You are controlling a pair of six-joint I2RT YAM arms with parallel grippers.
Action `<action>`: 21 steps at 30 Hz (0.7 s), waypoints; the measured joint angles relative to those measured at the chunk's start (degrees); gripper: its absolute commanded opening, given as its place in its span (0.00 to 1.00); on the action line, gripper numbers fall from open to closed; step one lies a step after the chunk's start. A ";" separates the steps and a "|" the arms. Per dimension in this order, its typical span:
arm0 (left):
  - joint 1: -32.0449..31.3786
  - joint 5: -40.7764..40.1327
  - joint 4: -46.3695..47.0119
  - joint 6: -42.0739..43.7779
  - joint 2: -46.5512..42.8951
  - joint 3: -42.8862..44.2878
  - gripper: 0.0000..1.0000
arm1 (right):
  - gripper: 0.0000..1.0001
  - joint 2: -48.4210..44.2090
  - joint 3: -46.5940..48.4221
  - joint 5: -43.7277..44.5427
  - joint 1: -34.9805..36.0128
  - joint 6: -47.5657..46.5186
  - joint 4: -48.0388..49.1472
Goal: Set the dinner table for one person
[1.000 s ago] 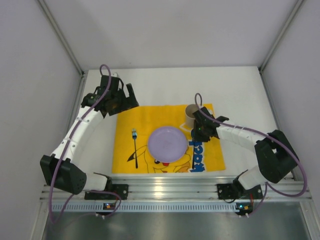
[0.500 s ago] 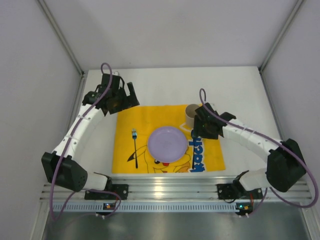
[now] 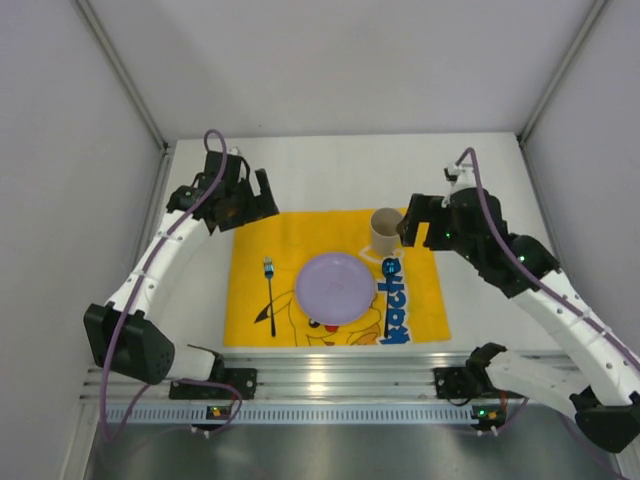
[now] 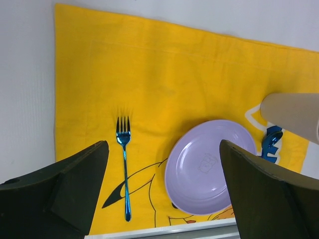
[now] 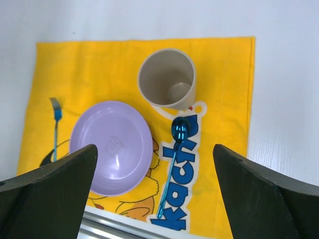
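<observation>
Two spread tools, left tool point(image 3: 250, 182), right tool point(image 3: 428, 212), dinner table point(image 3: 330, 170) below both

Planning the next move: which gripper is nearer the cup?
Right. The right gripper hovers just right of the cup; the left gripper is by the far-left corner of the mat.

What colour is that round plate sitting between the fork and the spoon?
Pale lilac. The plate shows best in the right wrist view.
</observation>
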 measured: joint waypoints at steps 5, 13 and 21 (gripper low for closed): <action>-0.26 0.90 1.01 0.17 -3.78 -5.27 0.98 | 1.00 -11.17 -4.00 -3.30 0.04 -0.09 3.89; -2.08 0.13 3.48 -1.18 -16.59 -18.86 0.98 | 1.00 -31.39 -23.80 -8.28 0.15 5.35 -1.27; -3.04 -2.10 4.02 -2.47 -24.55 -24.85 0.98 | 1.00 -38.18 -25.24 -8.98 0.15 7.82 -4.09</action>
